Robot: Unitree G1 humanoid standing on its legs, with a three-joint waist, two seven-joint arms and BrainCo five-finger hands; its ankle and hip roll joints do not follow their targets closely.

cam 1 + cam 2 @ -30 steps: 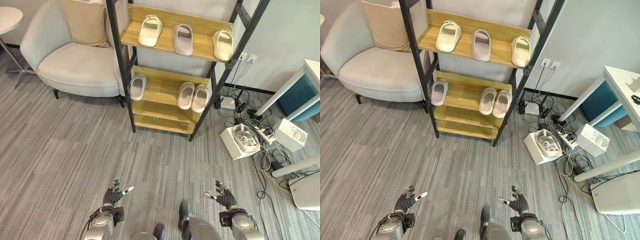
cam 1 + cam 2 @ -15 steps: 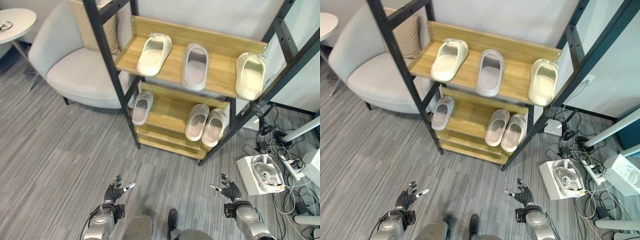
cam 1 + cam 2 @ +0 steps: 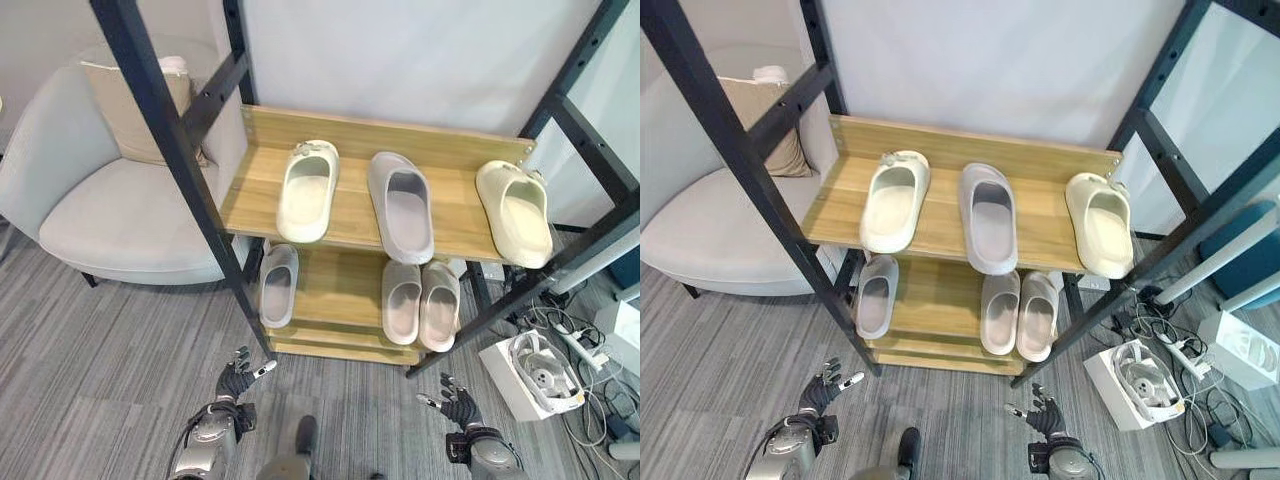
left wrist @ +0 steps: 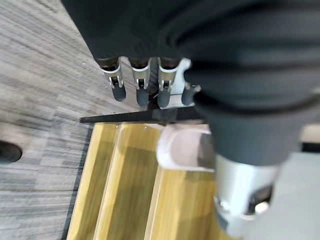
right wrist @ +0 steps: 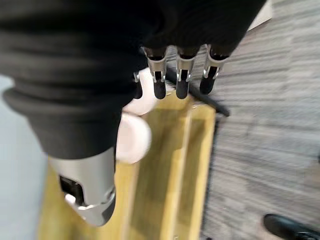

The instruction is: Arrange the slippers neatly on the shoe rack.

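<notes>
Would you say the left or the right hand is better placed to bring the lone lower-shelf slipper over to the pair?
Probably the left hand: it hangs open just below the lone slipper, while the right hand, also open, sits beneath the pair.

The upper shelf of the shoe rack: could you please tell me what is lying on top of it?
On the upper shelf lie three slippers: a cream one at the left, a grey one in the middle, another cream one at the right. Nothing there is covered.
</notes>
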